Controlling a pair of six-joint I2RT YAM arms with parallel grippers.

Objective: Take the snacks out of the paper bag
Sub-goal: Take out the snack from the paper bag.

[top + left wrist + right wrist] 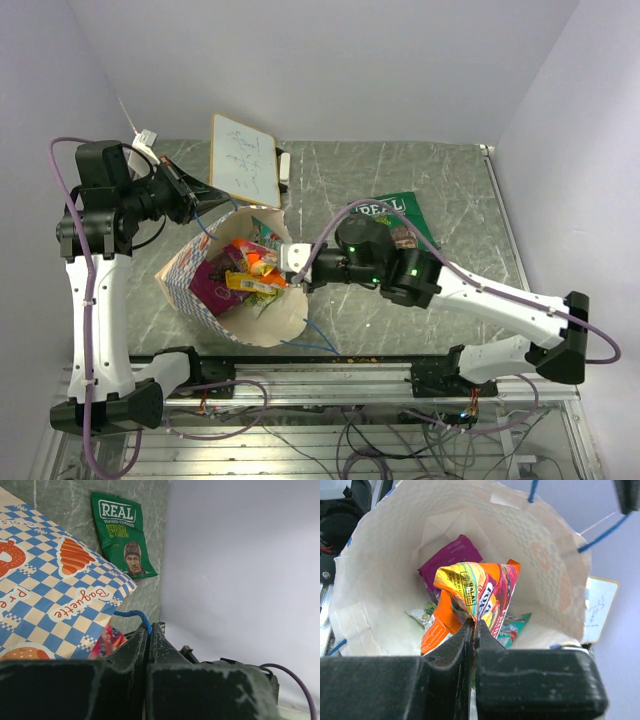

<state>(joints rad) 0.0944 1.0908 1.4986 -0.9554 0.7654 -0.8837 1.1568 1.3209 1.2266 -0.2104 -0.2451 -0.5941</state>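
The paper bag (200, 285) lies tilted on the table, its mouth facing my right arm, with several snacks inside. My left gripper (222, 198) is shut on the bag's blue cord handle (132, 614), which is pinched at the fingertips (149, 630), holding the rim up. My right gripper (293, 272) is at the bag's mouth, shut on a crumpled yellow-orange packet (475, 592). Behind that packet lie a magenta-purple packet (451, 557) and a teal one (514, 627). A green packet (395, 213) lies flat on the table outside the bag, partly under my right arm.
A white board with scribbles (245, 160) leans at the back, just behind the bag. The back wall is close behind the board. A metal rail (330, 375) runs along the near table edge.
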